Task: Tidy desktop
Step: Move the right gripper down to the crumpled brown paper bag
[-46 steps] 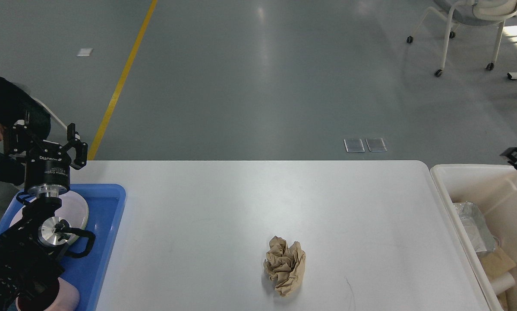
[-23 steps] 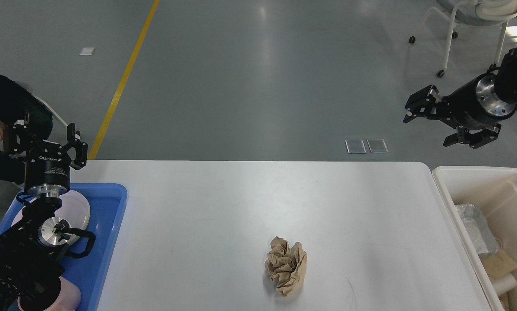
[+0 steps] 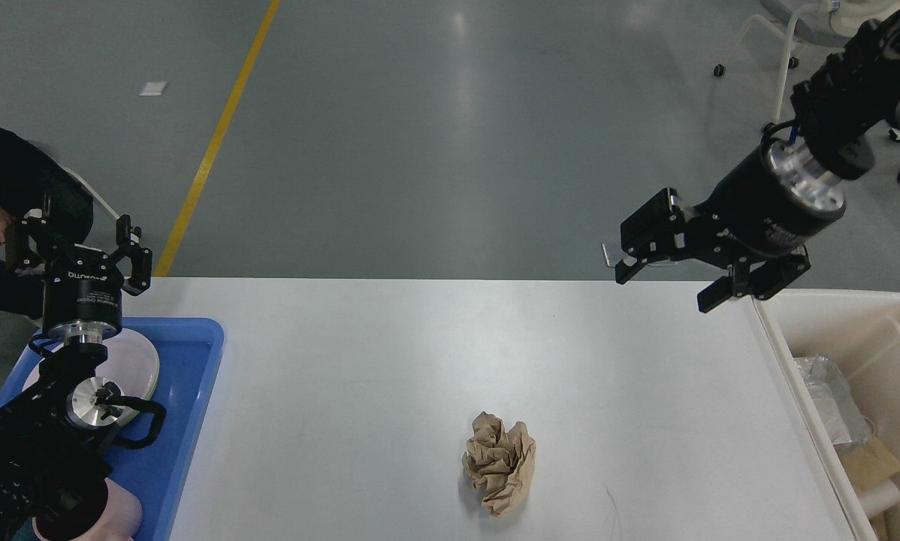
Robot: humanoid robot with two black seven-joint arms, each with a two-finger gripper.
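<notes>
White and smooth, the desktop [image 3: 390, 361] filled most of the lower view, running from the blue tray [image 3: 187, 421] at its left end to the cream bin [image 3: 803, 391] at its right. That bin held a silvery foil package [image 3: 829, 402] and some brown cardboard [image 3: 871, 462]. On the tray lay a pale round plate [image 3: 140, 364], partly hidden by the left arm, whose left gripper [image 3: 82, 240] stood upright above the tray's far corner, its jaws spread wide and holding nothing. From the upper right the other arm reached in, and the right gripper [image 3: 671, 285] hung above the desktop's far right edge, near the bin, its jaws likewise wide apart and empty. Smallest was a crumpled brown paper ball [image 3: 499, 466], lying alone on the desktop toward the near edge, well apart from both grippers.
</notes>
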